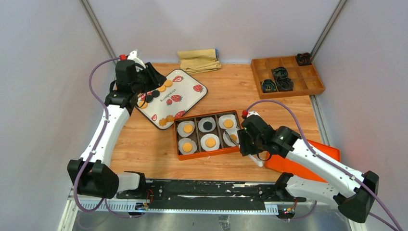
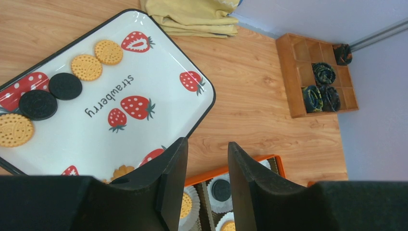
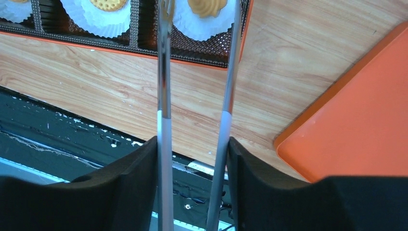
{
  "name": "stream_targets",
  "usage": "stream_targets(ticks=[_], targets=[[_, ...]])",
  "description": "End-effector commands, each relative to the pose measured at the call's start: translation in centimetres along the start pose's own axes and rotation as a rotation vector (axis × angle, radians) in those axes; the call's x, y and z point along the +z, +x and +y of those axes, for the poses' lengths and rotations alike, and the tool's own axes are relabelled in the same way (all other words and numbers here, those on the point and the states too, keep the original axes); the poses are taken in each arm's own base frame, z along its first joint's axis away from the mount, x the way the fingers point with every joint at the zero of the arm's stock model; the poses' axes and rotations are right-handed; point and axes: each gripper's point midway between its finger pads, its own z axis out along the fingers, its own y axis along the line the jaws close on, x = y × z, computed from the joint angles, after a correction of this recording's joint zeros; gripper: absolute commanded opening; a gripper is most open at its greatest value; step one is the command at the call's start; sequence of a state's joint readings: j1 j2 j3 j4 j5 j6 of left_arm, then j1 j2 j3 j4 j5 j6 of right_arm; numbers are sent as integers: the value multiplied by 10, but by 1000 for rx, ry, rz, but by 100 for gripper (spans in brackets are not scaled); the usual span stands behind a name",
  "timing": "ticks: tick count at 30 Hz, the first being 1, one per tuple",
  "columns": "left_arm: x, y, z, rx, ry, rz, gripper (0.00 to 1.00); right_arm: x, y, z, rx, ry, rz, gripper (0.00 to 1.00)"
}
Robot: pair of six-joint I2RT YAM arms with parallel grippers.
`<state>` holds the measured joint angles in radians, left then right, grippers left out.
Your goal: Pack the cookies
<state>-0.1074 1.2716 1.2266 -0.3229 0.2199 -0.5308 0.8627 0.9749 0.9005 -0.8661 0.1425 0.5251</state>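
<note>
your right jaws clamp the tongs (image 3: pixel 163 72), left jaws partly shut; cookie (image 3: pixel 207 6) sits between the tips ahead, so lift straight off its cup (image 3: pixel 197 26).

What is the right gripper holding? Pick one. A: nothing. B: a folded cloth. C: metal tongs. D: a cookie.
C: the right gripper is shut on metal tongs, whose two thin arms reach out toward the cookies.

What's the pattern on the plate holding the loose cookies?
The plate is white with red strawberries, black rim; left wrist view shows it best.
</note>
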Motion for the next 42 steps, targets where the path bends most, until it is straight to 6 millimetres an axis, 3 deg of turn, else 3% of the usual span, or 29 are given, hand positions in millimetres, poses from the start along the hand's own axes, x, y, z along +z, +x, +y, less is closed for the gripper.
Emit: stream_targets(ticks=[1,8,11,14,19,24,31,34,39,42], targets=[[-4,-5,-7,16,28,-19,42,-12,-17,3,3,-9,-73,50],[-6,-9,-14,19,54,-24,42,-45,-60,5,2,-14,-230,25],[-6,-9,-14,31,56,-28,41,-53,-86,-6,7,61,-324,26],[-1,-4,-13,32,57,-9,40,-45,-119,-20,-9,164,-371,27],[1,2,-16,52,57,13,39,7,-174,-40,3,224,-343,26],[-2,1,-13,69,32,8,39,82,-220,-80,80,233,-252,25],[4,5,-7,72,17,17,39,162,-268,-119,96,208,-179,24],[11,8,-5,67,15,30,39,188,-276,-130,120,169,-155,24],[18,12,-2,60,12,44,39,222,-256,-148,124,185,-46,27],[23,14,0,57,7,48,39,236,-245,-146,130,152,-7,44]])
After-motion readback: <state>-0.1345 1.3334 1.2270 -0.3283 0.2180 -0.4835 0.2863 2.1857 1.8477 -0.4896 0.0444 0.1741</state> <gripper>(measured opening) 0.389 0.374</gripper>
